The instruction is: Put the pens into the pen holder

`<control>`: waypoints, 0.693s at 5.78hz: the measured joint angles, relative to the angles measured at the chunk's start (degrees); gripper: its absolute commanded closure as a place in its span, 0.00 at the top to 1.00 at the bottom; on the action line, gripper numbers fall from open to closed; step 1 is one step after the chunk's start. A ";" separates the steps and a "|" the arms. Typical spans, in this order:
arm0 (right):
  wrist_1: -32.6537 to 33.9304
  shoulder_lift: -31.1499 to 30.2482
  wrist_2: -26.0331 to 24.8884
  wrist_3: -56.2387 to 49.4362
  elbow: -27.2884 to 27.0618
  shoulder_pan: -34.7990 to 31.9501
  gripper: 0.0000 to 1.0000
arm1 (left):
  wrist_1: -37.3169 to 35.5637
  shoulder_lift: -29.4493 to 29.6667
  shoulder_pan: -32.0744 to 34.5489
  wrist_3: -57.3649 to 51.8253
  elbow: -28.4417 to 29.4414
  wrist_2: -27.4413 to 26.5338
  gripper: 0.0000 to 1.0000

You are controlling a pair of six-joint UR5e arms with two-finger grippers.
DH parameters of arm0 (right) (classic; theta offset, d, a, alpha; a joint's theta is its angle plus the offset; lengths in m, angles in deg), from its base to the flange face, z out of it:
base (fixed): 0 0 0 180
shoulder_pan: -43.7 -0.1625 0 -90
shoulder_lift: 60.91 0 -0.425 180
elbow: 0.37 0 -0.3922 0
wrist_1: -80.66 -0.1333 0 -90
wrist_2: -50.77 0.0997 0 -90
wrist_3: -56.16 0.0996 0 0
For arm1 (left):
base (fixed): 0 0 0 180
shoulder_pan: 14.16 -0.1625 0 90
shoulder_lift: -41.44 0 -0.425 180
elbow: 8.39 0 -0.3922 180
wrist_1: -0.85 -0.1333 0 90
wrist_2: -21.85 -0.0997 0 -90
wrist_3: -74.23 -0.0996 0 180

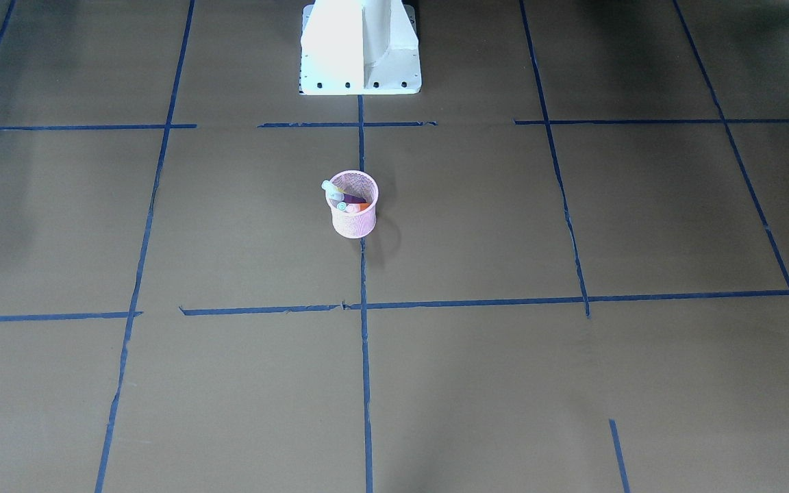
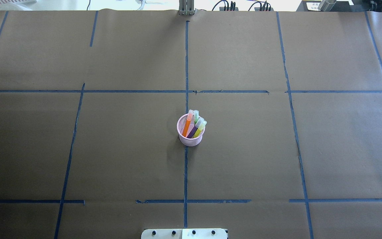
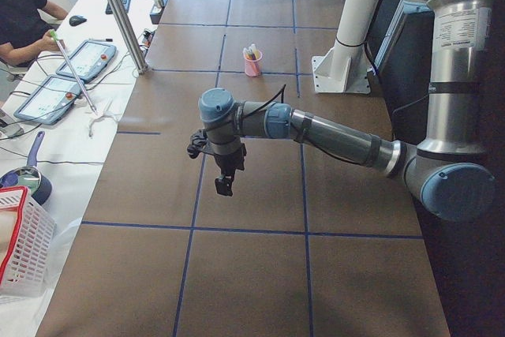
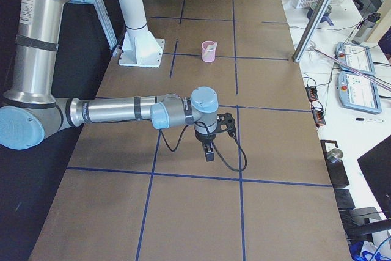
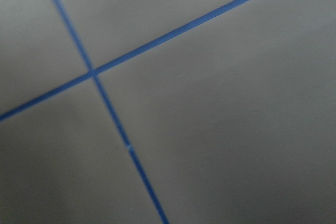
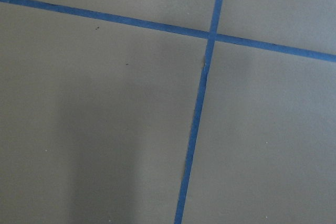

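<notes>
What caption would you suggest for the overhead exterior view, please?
Pens standing in the pink pen holder, midway across the taped table.

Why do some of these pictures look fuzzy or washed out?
Left wrist view: soft, the blue tape lines smeared. Right wrist view: sharp, with a dim shadow lower left. Front-facing view: the white robot base glares, its detail washed out. Overhead view: the bright strip along the top is overexposed.

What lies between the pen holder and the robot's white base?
Nothing loose: in the overhead view that stretch is bare brown paper, with one blue tape line running from the pen holder to the white base and a second line crossing it.
</notes>
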 measured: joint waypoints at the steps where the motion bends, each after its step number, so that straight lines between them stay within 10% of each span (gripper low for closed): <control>1: 1.67 0.00 1.10 -0.74 0.28 -1.32 1.00 | 0.55 -2.03 1.66 0.06 0.97 3.05 1.00; 4: 3.59 0.23 1.77 -0.85 0.46 -1.80 1.00 | 6.26 -9.48 3.56 -3.60 -0.09 3.93 1.00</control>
